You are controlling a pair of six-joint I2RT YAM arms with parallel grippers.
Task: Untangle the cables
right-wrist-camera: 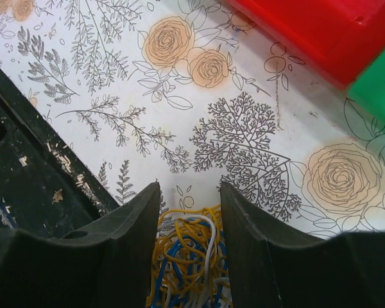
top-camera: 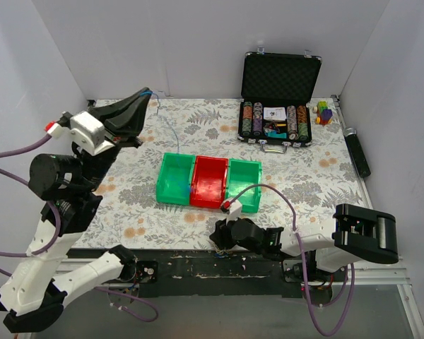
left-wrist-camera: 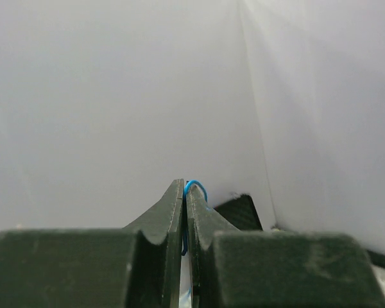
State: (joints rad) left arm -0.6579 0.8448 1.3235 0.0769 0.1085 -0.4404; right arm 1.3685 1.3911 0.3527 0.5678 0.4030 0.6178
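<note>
The cables are a small knot point(right-wrist-camera: 189, 256) of thin yellow, blue and white wires lying on the flowered cloth near the table's front edge. My right gripper point(right-wrist-camera: 189, 189) is part open around it, one finger on each side of the knot. In the top view the right gripper point(top-camera: 219, 234) partly hides the knot. My left gripper point(top-camera: 147, 94) is raised high at the back left, shut on a single blue wire point(left-wrist-camera: 197, 187) that loops over its fingertips. That blue wire point(top-camera: 171, 134) hangs down towards the bins.
A green bin point(top-camera: 175, 180), a red bin point(top-camera: 210, 182) and a second green bin point(top-camera: 244, 186) stand in a row mid-table. An open black case point(top-camera: 279, 74) of poker chips sits at the back right, with coloured blocks point(top-camera: 324, 113) beside it. White walls enclose the table.
</note>
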